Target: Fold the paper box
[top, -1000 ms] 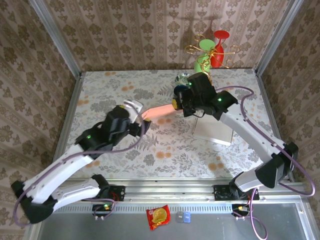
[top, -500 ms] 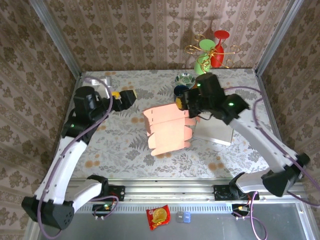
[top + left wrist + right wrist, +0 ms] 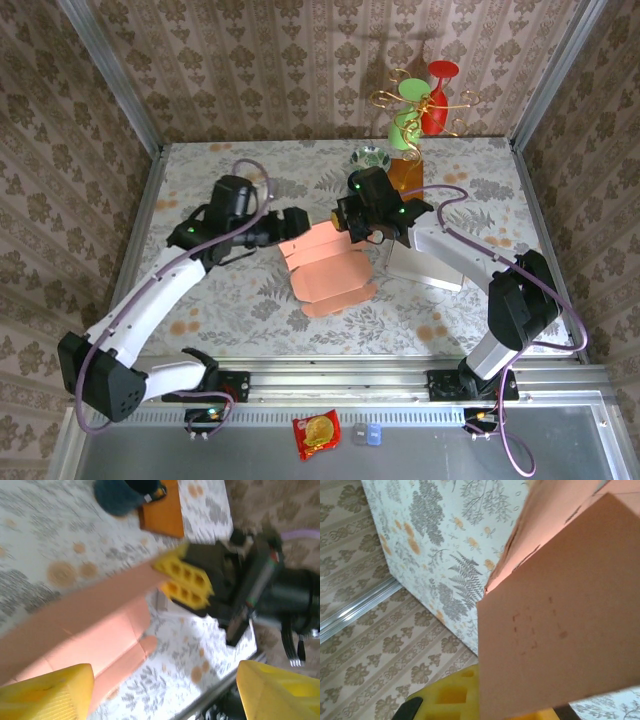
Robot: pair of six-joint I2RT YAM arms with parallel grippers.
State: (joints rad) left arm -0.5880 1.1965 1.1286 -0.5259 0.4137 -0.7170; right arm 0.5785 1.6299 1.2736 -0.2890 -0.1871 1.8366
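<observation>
Left gripper [image 3: 286, 224]: moving in from upper left to paper box [image 3: 325, 270], jaws spread.
Right gripper [image 3: 351, 214]: jaws still pinching box edge.

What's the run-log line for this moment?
task: fold paper box | right gripper: shut on paper box far edge | left gripper: open, at box edge, no grip | box: flaps spread

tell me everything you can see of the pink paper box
The salmon-pink paper box is thin creased card, not yet folded up: flat panels with small rounded tabs along the near and right edges. It lies mid-table on the floral tabletop, far edge raised. The right gripper is shut on that raised edge; the open left gripper hovers at its far left corner. One panel shows faint dashed marks.
</observation>
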